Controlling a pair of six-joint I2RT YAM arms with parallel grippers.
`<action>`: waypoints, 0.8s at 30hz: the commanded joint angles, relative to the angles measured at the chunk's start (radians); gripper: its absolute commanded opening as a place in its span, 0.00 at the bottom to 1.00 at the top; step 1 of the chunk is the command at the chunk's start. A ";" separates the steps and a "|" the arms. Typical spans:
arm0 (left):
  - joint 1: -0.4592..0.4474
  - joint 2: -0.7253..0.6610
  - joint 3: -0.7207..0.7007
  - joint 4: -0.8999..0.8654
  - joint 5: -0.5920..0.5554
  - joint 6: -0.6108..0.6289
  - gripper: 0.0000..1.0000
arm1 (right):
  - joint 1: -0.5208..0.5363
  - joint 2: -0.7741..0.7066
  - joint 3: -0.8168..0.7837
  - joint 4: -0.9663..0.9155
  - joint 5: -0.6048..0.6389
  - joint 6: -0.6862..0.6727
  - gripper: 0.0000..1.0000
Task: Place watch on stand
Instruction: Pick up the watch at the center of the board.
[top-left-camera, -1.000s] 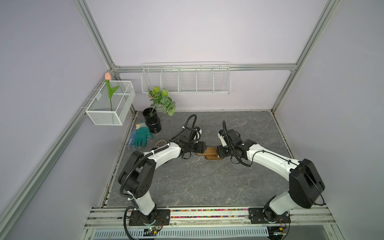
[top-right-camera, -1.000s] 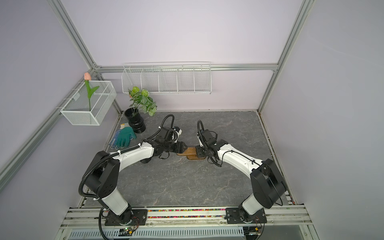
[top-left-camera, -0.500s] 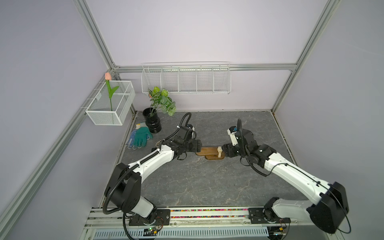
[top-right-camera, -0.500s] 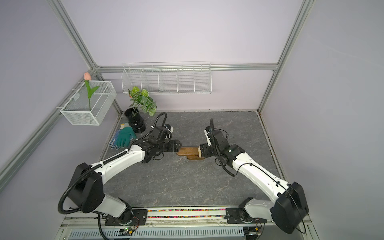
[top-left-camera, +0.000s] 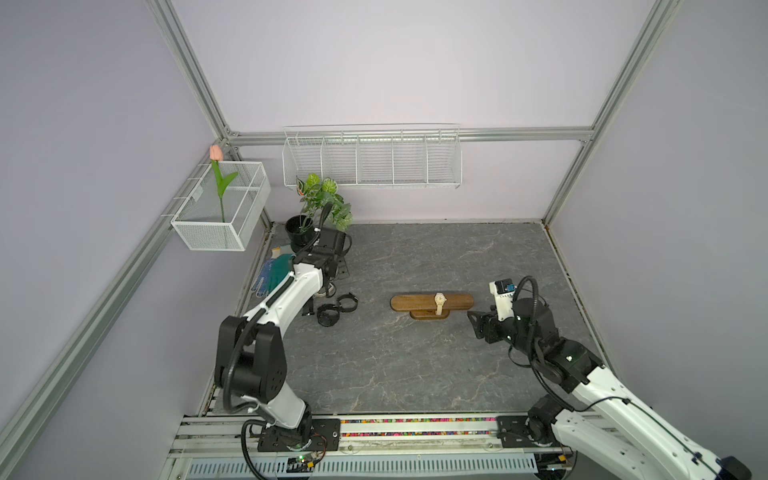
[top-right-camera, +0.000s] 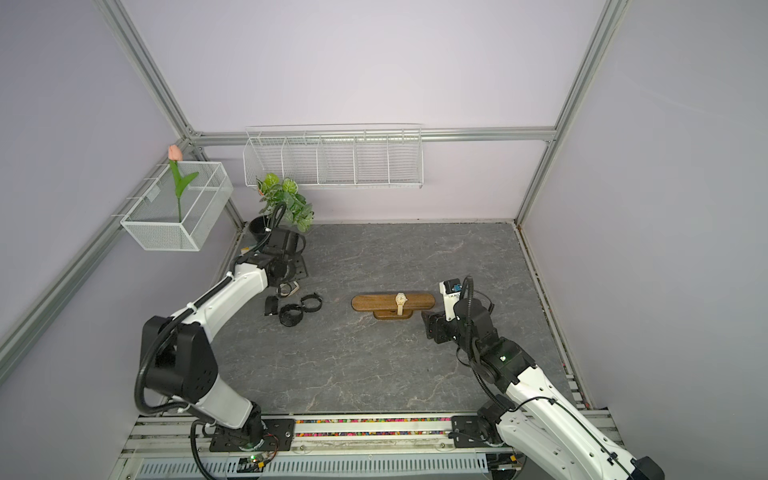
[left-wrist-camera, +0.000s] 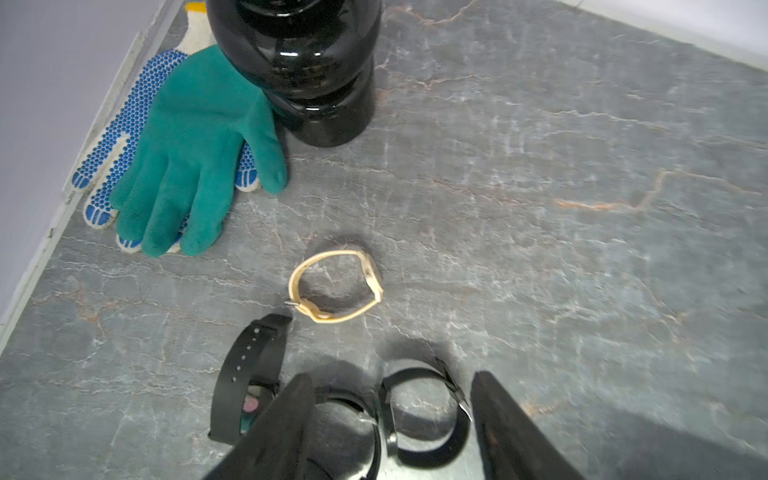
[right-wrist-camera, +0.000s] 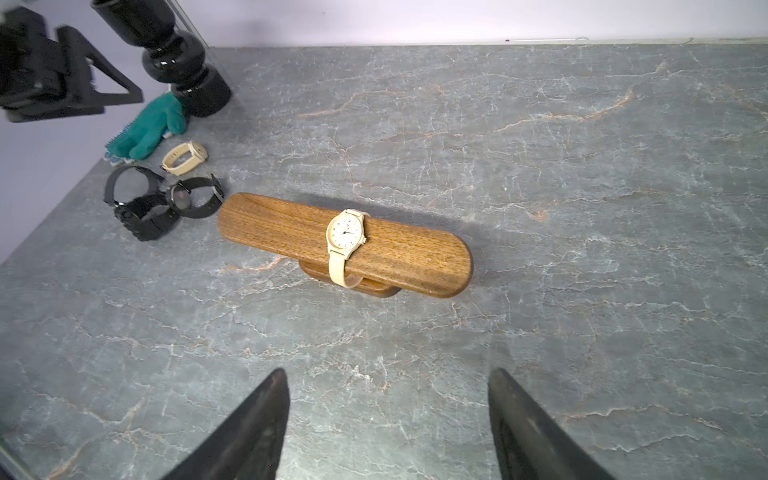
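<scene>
1. Finding both grippers released: my left gripper (left-wrist-camera: 390, 376) hangs with jaws spread above the loose watches; my right gripper (right-wrist-camera: 387, 372) is empty, jaws apart, facing the stand (right-wrist-camera: 282, 228).
2. One cream watch (right-wrist-camera: 345, 232) sits strapped round the stand, about mid-bar. A beige watch (left-wrist-camera: 371, 276) and three black watches (left-wrist-camera: 249, 361) lie on the table (left-wrist-camera: 582, 208), near the glove (left-wrist-camera: 187, 145).
3. The black watches crowd together, so closing on one could drag a neighbour along.
4. The beige watch's thin strap could fold or slip under a pinch.
5. The vase (left-wrist-camera: 316, 83) stands near and could be knocked by a careless reach.
6. The stand's foot is small, so pressing on a bar end could tip it.
</scene>
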 joint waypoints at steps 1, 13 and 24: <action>0.014 0.100 0.115 -0.120 -0.046 -0.017 0.62 | -0.004 -0.049 -0.045 0.024 -0.018 0.032 0.78; 0.056 0.326 0.239 -0.134 -0.007 -0.017 0.53 | -0.005 -0.103 -0.012 -0.095 0.024 -0.011 0.78; 0.078 0.379 0.217 -0.106 0.030 -0.021 0.42 | -0.005 -0.063 -0.010 -0.073 0.024 0.005 0.77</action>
